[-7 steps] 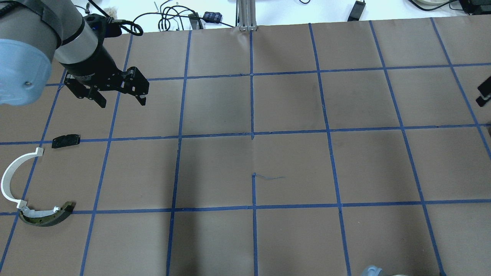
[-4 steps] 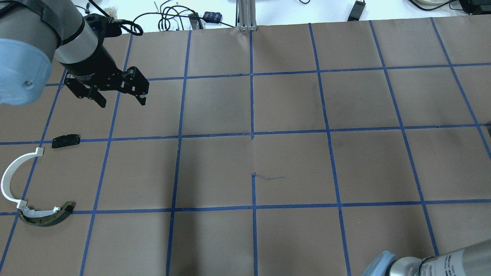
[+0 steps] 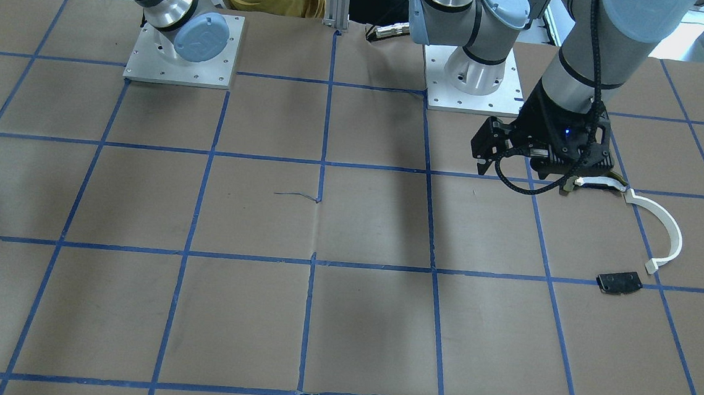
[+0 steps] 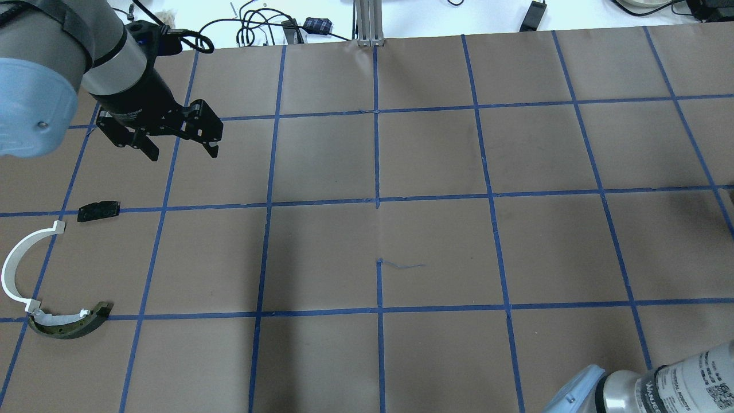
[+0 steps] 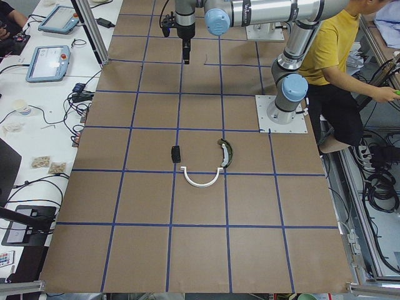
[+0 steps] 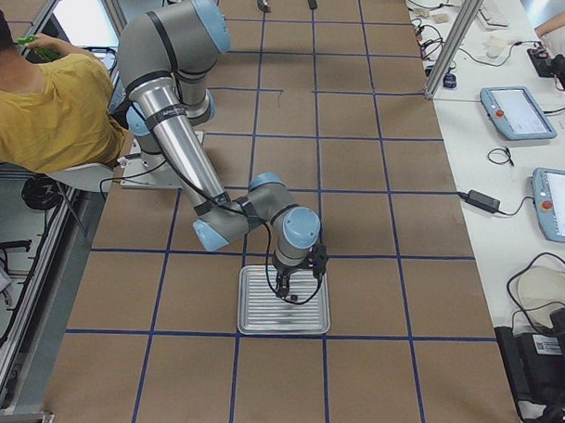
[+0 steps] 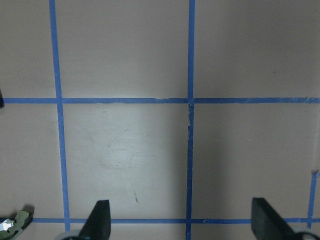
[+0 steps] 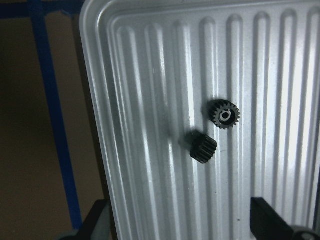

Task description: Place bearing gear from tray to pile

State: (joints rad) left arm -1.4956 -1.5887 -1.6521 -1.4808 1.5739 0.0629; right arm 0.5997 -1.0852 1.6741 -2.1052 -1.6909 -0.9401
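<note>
Two small black gears lie in the ribbed metal tray [image 8: 150, 75]: one with its bore facing up [image 8: 224, 113], one on its side [image 8: 202, 146]. My right gripper [image 8: 182, 222] is open and empty, hovering over the tray [image 6: 284, 314] just short of the gears. The pile lies at the table's left: a white arc [image 4: 20, 258], a dark shoe-like piece [image 4: 69, 324] and a small black plate [image 4: 98, 210]. My left gripper [image 4: 183, 155] is open and empty, held above the table beyond the pile.
An aluminium post [image 4: 367, 23] stands at the table's far edge, with cables [image 4: 258, 26] beside it. A person in a yellow shirt [image 6: 54, 111] sits behind the robot bases. Tablets [image 6: 518, 113] lie on the side bench.
My right arm has swung further into the overhead view's lower right corner, and its gripper has left the view's right edge. My left arm has not moved.
</note>
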